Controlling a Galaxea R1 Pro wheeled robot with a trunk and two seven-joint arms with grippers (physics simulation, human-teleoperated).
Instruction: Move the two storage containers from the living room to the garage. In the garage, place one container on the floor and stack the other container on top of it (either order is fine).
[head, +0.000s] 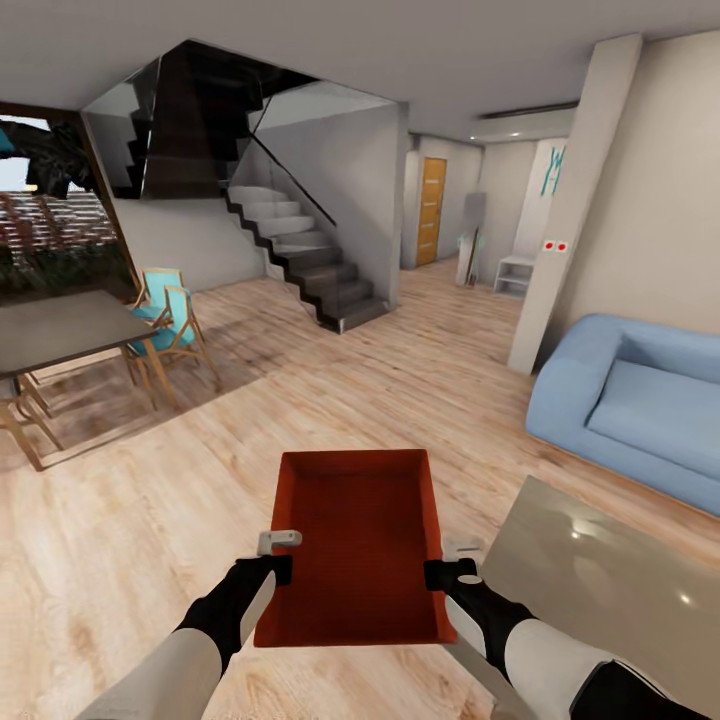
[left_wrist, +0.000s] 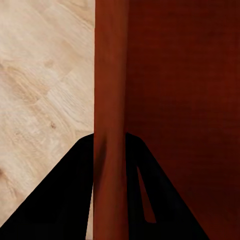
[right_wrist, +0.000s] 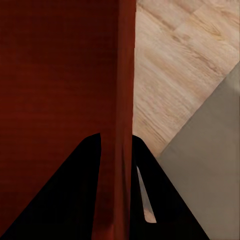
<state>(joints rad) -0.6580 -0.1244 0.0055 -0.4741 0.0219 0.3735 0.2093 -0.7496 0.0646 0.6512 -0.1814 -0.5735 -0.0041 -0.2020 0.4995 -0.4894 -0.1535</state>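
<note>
Head view: my left gripper (head: 283, 562) is clamped on the left wall of a storage container (head: 358, 545), and my right gripper (head: 447, 571) is clamped on its right wall. The orange-red box hangs level between them, above the light wood floor (head: 130, 520), open side up. Both wrist views confirm a thin red wall pinched between dark fingers (left_wrist: 60, 200) (right_wrist: 65, 195). Just beyond my right gripper lies a glossy pale table (head: 600, 580). Further out on that side stands a blue sofa (head: 640, 400). Further out past my left gripper are a dark dining table (head: 60, 330) and turquoise chair (head: 168, 320). Farthest ahead: a staircase (head: 300, 250) and an orange door (head: 431, 210).
</note>
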